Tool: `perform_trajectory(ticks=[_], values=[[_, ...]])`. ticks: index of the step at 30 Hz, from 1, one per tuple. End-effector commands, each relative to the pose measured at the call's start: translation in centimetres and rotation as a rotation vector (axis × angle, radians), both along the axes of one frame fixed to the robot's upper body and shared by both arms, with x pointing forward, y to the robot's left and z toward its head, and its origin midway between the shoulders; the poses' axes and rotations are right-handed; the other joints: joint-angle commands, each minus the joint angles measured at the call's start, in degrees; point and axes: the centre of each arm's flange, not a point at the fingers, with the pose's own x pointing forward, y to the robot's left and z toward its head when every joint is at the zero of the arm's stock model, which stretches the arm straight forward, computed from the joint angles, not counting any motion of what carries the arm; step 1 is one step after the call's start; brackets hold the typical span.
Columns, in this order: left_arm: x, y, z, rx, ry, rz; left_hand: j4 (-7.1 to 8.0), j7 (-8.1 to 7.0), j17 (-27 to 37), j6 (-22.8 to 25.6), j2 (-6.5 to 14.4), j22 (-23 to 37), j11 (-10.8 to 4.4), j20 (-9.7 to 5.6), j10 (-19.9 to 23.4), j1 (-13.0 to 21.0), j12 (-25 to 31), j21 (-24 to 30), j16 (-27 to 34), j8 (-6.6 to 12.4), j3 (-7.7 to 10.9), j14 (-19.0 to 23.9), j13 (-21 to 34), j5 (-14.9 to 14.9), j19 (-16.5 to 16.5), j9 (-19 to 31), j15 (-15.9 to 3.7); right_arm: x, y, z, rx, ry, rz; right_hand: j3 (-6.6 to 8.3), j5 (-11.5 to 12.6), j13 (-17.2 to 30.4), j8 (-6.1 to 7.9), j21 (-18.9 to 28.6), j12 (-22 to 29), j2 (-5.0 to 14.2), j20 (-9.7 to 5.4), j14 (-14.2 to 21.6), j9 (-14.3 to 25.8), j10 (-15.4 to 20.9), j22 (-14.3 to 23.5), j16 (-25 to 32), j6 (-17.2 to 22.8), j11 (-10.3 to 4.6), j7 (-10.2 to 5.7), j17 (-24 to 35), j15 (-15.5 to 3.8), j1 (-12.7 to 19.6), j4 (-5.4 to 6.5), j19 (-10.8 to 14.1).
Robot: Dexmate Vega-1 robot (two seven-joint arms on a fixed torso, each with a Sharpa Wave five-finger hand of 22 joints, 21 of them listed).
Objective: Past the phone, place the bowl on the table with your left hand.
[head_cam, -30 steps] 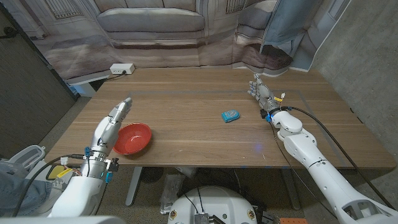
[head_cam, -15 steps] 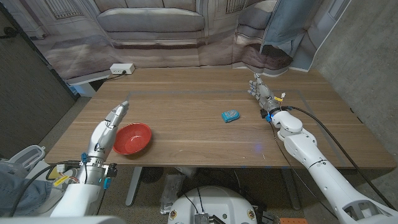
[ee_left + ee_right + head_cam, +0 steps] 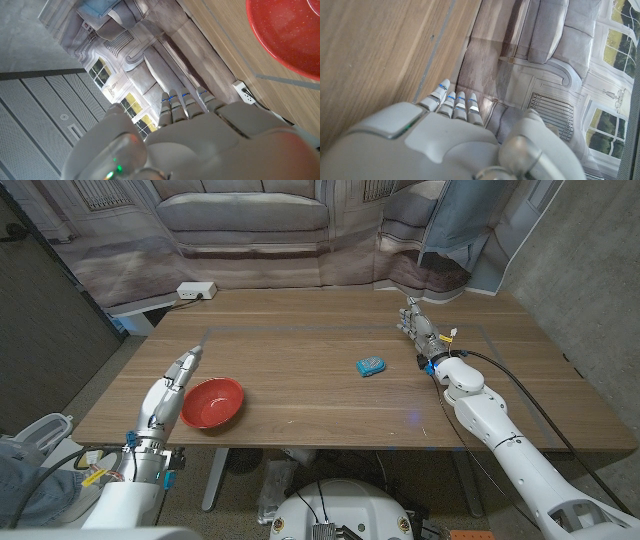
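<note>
A red bowl [image 3: 212,401] sits upright on the wooden table [image 3: 300,370] near its front left edge; its rim also fills a corner of the left wrist view [image 3: 295,35]. My left hand [image 3: 170,385] stands just left of the bowl, fingers straight and together, holding nothing. The phone [image 3: 371,366], small and blue, lies at the table's middle right. My right hand [image 3: 420,330] is at the right side beyond the phone, fingers extended together and empty, seen from behind in the right wrist view [image 3: 450,130].
A white power strip [image 3: 196,290] lies at the table's back left corner. A backdrop printed with a sofa [image 3: 250,220] hangs behind the table. Black cables run along my right forearm [image 3: 490,415].
My left hand has drawn back toward the front edge and to the left, away from the bowl. The bowl, phone and right hand have stayed put.
</note>
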Motion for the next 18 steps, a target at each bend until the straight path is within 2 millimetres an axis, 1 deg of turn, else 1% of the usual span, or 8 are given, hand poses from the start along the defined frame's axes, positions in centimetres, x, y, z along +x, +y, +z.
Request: perform_trajectory(ticks=[1,11,18], values=[[-0.2,0.0,-0.8,0.004,0.017,0.033,-0.08,-0.06,0.2,0.5,0.0,0.3,-0.37,-2.44,0.5,0.8,-0.1,-0.3,-0.2,-0.02,-0.36,0.6,0.2,0.0,0.3,0.2,-0.06,0.0,0.1,-0.2,-0.003,0.007,-0.005,-0.02,-0.2,0.1,0.33,-0.2,-0.1,0.37,-2.33,0.7,0.1,0.5,0.2,0.1,0.1,0.22,-0.15,0.2,0.13,-0.1,-0.07,0.6],[-1.2,0.0,-0.9,0.045,0.037,0.087,-0.15,-0.21,0.2,0.5,0.0,0.3,-0.33,-2.45,0.7,1.0,-0.1,-0.4,-0.3,-0.09,-0.42,0.6,0.2,0.1,0.3,0.2,-0.18,-0.3,0.0,-0.6,-0.001,0.014,-0.011,-0.07,-0.2,0.1,0.34,-0.3,-0.1,0.41,-2.33,0.7,0.1,0.6,0.2,0.1,0.1,0.36,-0.10,0.3,0.13,-0.1,-0.08,0.7],[-1.5,-0.3,-0.8,0.081,0.049,0.142,-0.31,-0.59,0.2,0.5,-0.2,0.3,-0.83,-2.63,0.7,1.2,-0.3,-0.6,-0.4,-0.21,-0.55,0.4,0.2,0.2,0.1,0.2,-0.52,-0.1,-0.1,-0.9,0.006,0.024,-0.011,-0.11,-0.2,0.1,0.35,-0.4,-0.1,0.43,-2.31,0.6,0.1,0.6,0.2,0.1,0.1,0.24,-0.08,0.3,0.11,-0.1,-0.10,0.7]])
